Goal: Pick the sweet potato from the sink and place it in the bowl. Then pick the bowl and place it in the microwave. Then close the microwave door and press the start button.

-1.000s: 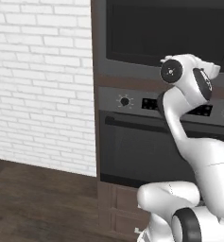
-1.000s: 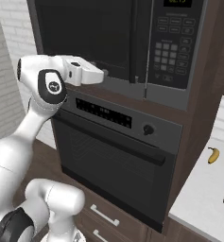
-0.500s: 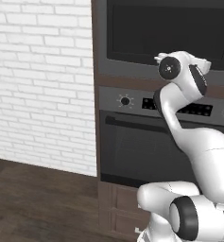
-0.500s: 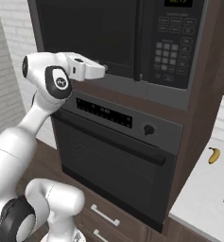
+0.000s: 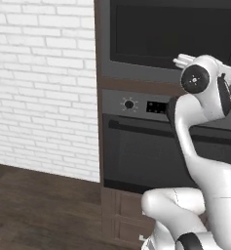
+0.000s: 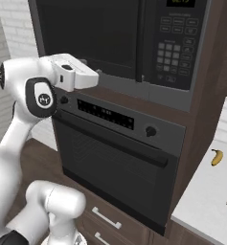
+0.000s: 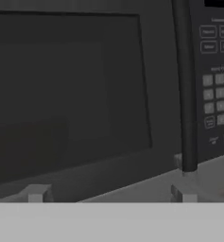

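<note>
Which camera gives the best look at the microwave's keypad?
The right base view: the keypad shows whole, beside the shut microwave door. The hand view is closer, but the keypad runs off its right edge and looks blurred. In the left base view I can't make out the keypad; the door is there.

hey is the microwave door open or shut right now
Shut. The microwave door lies flush with the keypad panel beside it, no gap and no interior showing. In the hand view its dark window sits at a slant to the claw.

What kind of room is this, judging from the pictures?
A kitchen, most likely: a built-in microwave sits above an oven in a dark cabinet, and a banana lies on the light counter beside them.
</note>
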